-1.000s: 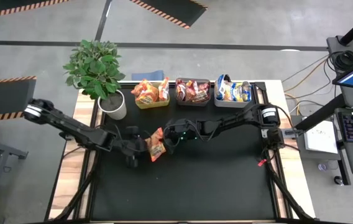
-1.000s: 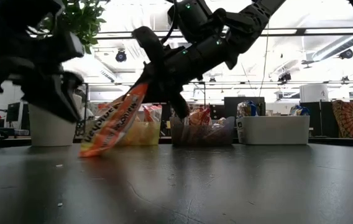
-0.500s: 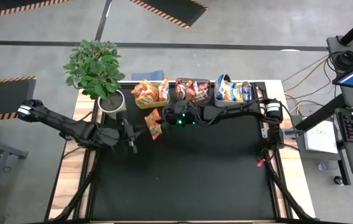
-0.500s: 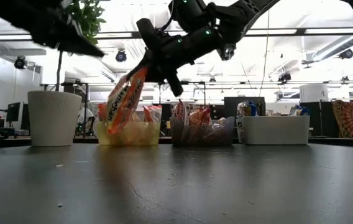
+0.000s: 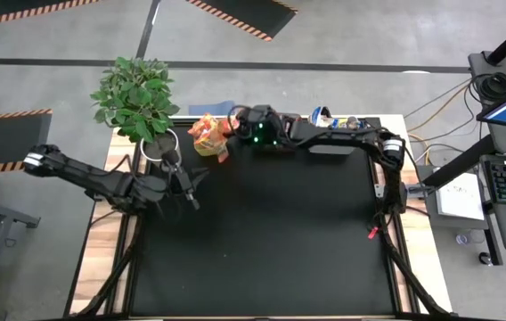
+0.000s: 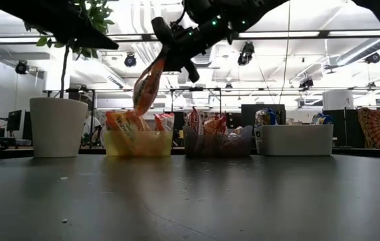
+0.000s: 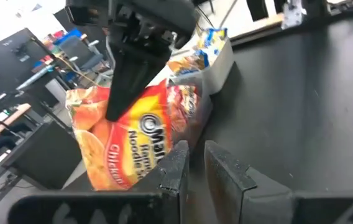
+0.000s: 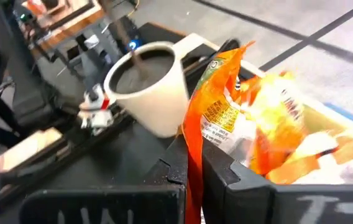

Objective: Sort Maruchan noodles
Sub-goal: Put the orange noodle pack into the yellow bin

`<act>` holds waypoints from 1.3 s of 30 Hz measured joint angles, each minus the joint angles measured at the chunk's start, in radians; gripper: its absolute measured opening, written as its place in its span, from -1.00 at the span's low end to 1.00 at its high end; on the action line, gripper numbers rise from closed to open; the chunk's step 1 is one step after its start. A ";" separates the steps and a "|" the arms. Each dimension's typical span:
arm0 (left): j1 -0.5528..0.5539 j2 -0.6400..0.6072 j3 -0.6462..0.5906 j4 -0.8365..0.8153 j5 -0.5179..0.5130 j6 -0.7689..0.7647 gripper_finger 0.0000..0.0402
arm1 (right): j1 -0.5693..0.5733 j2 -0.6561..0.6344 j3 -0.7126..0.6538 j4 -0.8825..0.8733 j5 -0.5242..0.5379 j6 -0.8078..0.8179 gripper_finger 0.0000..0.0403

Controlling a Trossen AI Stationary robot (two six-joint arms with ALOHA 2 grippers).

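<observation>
Three bins (image 6: 218,142) hold noodle packets; right end effector (image 5: 226,147) pinches an orange packet (image 6: 146,87).

left gripper (image 5: 184,181): raised, jaws nearly together, idle | right gripper (image 5: 227,143): raised, arm stretched out, jaws clamped

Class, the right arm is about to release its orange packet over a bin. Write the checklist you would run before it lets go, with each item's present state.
1. Right hand shut on the orange packet: ok.
2. Packet hangs above the yellow bin: ok.
3. That bin already holds orange packets, so colours match: ok.
4. Left hand stands apart from the bin, near the white plant pot: ok.
5. Packet centred over the bin, not its rim: cannot tell.
</observation>
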 joint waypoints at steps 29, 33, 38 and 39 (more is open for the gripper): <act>0.080 -0.127 0.000 0.205 -0.054 0.190 -0.82 | -0.146 0.119 0.047 0.092 0.059 0.030 -0.96; 0.080 -0.117 0.000 0.218 -0.051 0.189 -0.82 | -0.146 0.137 0.047 0.135 0.058 0.019 -0.96; 0.080 -0.102 0.000 0.226 -0.051 0.179 -0.82 | -0.146 0.142 0.047 0.147 0.058 -0.014 -0.96; 0.080 -0.099 0.000 0.228 -0.051 0.177 -0.82 | -0.146 0.145 0.047 0.149 0.058 -0.028 -0.96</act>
